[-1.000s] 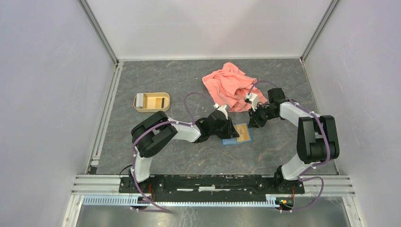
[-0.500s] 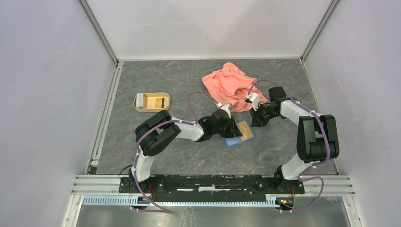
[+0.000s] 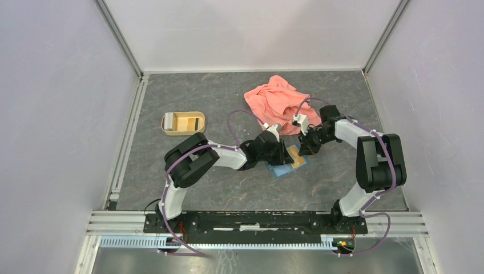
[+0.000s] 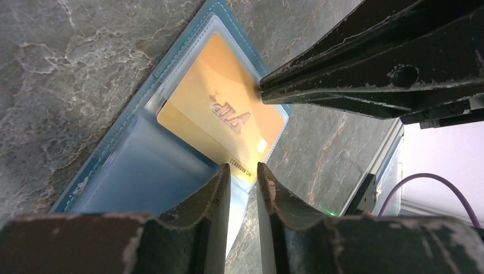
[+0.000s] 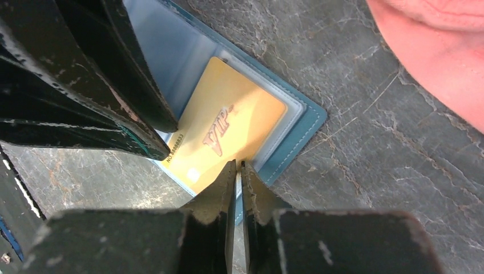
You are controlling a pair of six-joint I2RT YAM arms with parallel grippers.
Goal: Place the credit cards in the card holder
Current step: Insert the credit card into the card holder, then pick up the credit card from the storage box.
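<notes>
The teal card holder [image 3: 283, 169] lies open on the table, its lighter blue inside [image 4: 131, 171] facing up. An orange credit card [image 4: 217, 114] marked VIP sits partly under a clear sleeve [image 5: 288, 123] on one half. My left gripper [image 4: 242, 168] is low over the holder, jaws a narrow gap apart and empty, tips at the card's long edge. My right gripper [image 5: 239, 164] is shut to a thin slit, its tip against the card's long edge near the holder's teal border [image 5: 308, 123]. In the top view both grippers [image 3: 285, 155] [image 3: 307, 149] meet over the card [image 3: 295, 158].
A salmon-pink cloth [image 3: 274, 103] lies bunched just behind the right wrist, its edge showing as cloth [image 5: 439, 51]. A tan tray [image 3: 184, 132] stands at the back left with a greyish flat piece [image 3: 169, 121] at its left end. White walls enclose the table.
The right gripper has moved left onto the card's edge and its jaws have narrowed. The left gripper has moved only slightly.
</notes>
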